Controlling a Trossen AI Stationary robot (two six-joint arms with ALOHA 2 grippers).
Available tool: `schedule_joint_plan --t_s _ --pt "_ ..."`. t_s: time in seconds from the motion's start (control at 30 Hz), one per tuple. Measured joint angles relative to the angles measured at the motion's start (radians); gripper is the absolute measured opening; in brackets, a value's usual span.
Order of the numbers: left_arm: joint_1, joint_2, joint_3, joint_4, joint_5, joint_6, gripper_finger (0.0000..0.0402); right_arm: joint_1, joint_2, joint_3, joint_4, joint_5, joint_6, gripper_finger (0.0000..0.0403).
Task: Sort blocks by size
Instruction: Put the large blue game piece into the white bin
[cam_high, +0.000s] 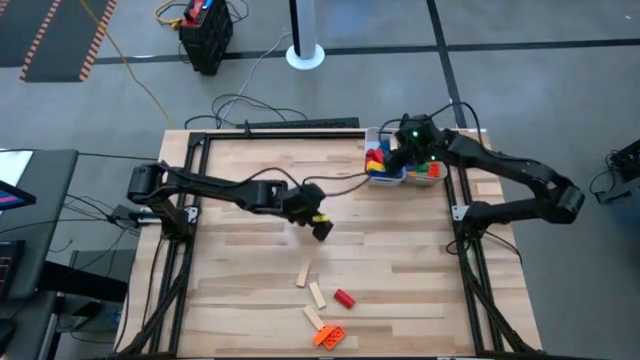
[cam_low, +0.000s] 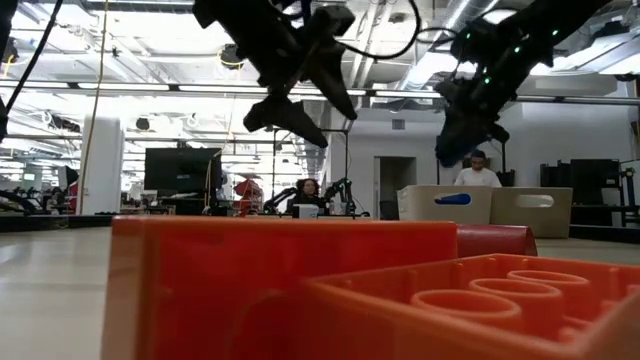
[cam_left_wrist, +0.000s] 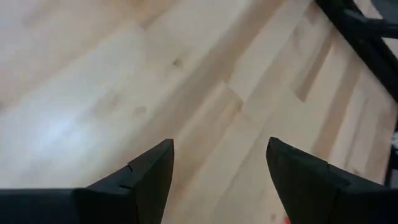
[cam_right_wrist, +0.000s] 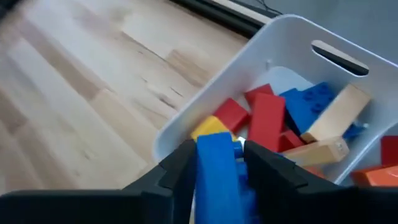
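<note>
Step in hand, as judged: dropping a blue block (cam_right_wrist: 217, 171) into the white tray (cam_right_wrist: 205, 106) at the far right corner of the counter (cam_high: 250, 270). Right end effector (cam_right_wrist: 214, 168) poised directly over the tray's near rim, fingers (cam_right_wrist: 177, 171) flanking the blue block on both sides and touching it; grip looks to be loosening, but impossible to say whether the block is yet free. Best done by opening fully while well inside the rim rather than over its edge, so the block falls among the red, blue, yellow and wooden pieces already inside and not onto the counter. Worth lifting straight up afterwards to avoid dragging a neighbour out.

Left end effector (cam_high: 320, 228) hanging above the bare middle of the counter, fingers (cam_left_wrist: 149, 171) spread wide with nothing between them; only wood grain beneath.

Remaining loose blocks (cam_high: 322, 312) gathered near the front edge of the counter, towards its middle: pale wooden bars (cam_high: 317, 294), a red piece (cam_high: 344, 298) and an orange studded brick (cam_high: 330, 336). All well apart from the left end effector, lying towards the front edge from it, and farther still from the right one. Probably the left arm's next reach, needing a descent square over one bar's narrow sides.
</note>
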Motion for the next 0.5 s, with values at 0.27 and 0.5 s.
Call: schedule_joint_plan --t_s 0.27,0.5 --pt "-0.096 -0.001 0.000 -0.026 -0.043 -0.149 0.0249 -0.039 0.101 0.001 0.021 -0.057 -0.046 0.0172" --pt "-0.144 -0.001 0.000 -0.121 0.032 -0.162 0.0249 -0.018 0.064 0.001 0.022 -0.103 -0.048 0.0174"
